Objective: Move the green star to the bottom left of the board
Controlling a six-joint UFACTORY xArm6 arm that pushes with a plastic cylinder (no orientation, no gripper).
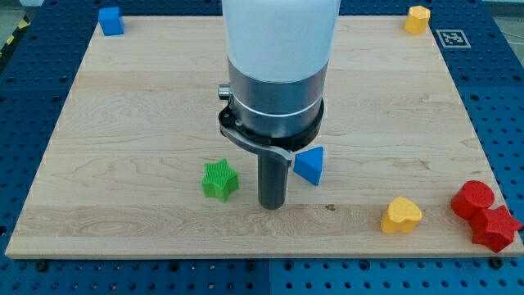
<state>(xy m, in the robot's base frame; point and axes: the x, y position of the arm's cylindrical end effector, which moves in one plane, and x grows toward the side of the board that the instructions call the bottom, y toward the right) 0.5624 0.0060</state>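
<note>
The green star (219, 180) lies on the wooden board (123, 123), left of the board's middle and toward the view's bottom. My tip (271, 205) rests on the board just right of the star, a short gap apart from it. A blue triangular block (309, 165) sits close to the right of my rod, slightly above the tip. The arm's white and grey body hides the board's middle above the rod.
A blue cube (110, 20) sits at the top left corner. A yellow block (417, 18) sits at the top right corner. A yellow heart (400, 215) lies at the bottom right. Two red blocks (483, 215) sit at the bottom right edge.
</note>
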